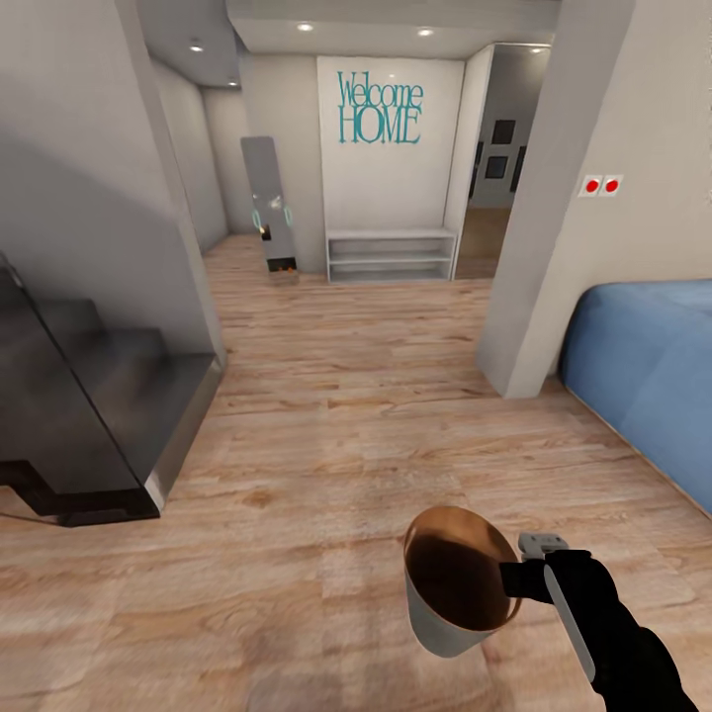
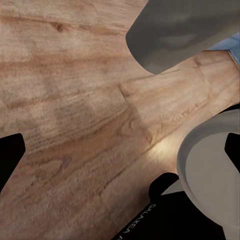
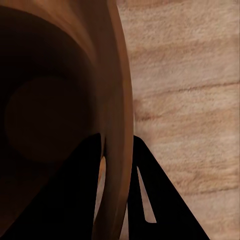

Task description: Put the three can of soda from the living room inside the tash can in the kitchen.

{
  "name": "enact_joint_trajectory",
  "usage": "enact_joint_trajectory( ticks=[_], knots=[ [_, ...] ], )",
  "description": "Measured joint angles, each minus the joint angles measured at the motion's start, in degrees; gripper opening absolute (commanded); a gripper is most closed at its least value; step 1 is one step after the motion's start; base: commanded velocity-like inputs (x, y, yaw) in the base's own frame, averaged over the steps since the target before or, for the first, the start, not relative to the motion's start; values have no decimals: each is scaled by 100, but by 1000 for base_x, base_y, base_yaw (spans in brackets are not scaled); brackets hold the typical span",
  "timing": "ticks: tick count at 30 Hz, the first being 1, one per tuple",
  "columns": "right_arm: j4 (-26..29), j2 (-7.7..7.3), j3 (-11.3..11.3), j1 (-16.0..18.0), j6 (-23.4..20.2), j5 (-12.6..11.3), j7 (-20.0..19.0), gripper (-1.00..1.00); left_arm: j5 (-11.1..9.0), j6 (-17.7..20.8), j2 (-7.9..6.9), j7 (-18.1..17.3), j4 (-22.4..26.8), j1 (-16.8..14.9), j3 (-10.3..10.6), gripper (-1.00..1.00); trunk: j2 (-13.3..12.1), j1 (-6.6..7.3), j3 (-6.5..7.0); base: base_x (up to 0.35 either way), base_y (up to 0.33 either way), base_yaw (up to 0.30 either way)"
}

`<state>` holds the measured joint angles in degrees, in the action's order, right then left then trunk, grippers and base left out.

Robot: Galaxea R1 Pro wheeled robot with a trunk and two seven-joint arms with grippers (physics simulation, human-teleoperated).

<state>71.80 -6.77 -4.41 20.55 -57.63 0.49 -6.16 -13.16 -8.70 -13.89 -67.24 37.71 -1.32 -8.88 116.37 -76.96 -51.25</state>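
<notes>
Underfoot, we saw a light wood plank floor (image 1: pixel 336 415) running from our position up through a hallway toward a white wall bearing teal lettering that read "Welcome HOME" (image 1: pixel 381 107). On the left of the head view a dark staircase (image 1: pixel 94 415) climbed beside a grey wall. On the right a blue sofa (image 1: pixel 648 371) sat against a pale wall, and above it two red round buttons (image 1: pixel 601 185) showed on a white plate. Beneath the lettering stood a low white shelf unit (image 1: pixel 392 256), and just to its left a tall narrow mirror-like panel (image 1: pixel 269 208) leaned against the wall. Past the shelf, on the right, a doorway opened onto a room with dark framed pictures (image 1: pixel 504 148).

Low in the head view we held the tash can (image 1: pixel 455 583) off the floor, tilted so that its glossy brown inside faced up toward the camera, with its light grey outside below. Our right end effector (image 1: pixel 522 578) gripped the can at its rim; in the right wrist view the two dark fingers (image 3: pixel 150 200) straddled the rim wall (image 3: pixel 117 125), one inside and one outside, closed on it. We could not see into the bottom well enough to tell its contents.

In the left wrist view, the left end effector (image 2: pixel 120 155) had its dark fingertips spread wide apart, holding nothing, with the can's grey outside (image 2: pixel 175 30) hanging beyond it.
</notes>
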Motion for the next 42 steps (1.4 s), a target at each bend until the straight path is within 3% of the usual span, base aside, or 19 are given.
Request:
enact_joint_trajectory(
  ticks=[19, 42],
  knots=[
    [-1, 5, 8, -1, 0, -13, -2, -100, 0, 0, 0, 0, 0, 0, 0, 100, 0, 0, 116, 0, 0, -12],
    [-3, 9, 5, 0, -4, 1, -1, -100, -1, 0, 0, 0, 0, 0, 0, 100, 0, 0, 190, 0, 0, -239]
  ],
)
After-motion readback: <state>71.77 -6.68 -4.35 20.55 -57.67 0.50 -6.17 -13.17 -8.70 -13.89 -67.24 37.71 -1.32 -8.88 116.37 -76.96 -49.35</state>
